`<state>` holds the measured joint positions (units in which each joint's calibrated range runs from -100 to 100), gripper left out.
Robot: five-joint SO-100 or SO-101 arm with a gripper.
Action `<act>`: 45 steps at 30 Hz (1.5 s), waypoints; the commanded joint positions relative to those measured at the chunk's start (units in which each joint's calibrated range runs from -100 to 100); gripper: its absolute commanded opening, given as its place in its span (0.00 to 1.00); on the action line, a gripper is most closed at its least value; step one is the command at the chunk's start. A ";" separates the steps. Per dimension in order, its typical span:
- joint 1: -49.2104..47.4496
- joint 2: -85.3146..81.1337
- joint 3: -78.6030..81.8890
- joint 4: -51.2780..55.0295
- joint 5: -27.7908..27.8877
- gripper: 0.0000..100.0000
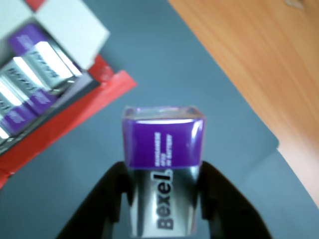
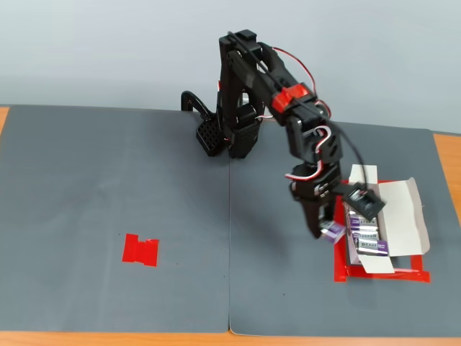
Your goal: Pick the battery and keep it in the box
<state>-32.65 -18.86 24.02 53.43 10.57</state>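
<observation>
Robot arm holding a purple and silver battery just beside a white box.

In the fixed view, a red tape patch lies at eight o'clock on the grey worktop. The end effector, at four o'clock, is clamped on the battery, just left of the open box, which holds other batteries and sits on a red tape outline.

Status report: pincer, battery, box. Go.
Pincer shut on battery, lifted above the grey mat. Box open beside it, other batteries already inside, standing on the red tape outline. Nothing between battery and box.
</observation>
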 commanded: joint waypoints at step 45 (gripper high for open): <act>-19.01 16.53 -6.07 -5.08 -0.44 0.07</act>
<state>-51.66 -2.46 22.77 49.09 10.38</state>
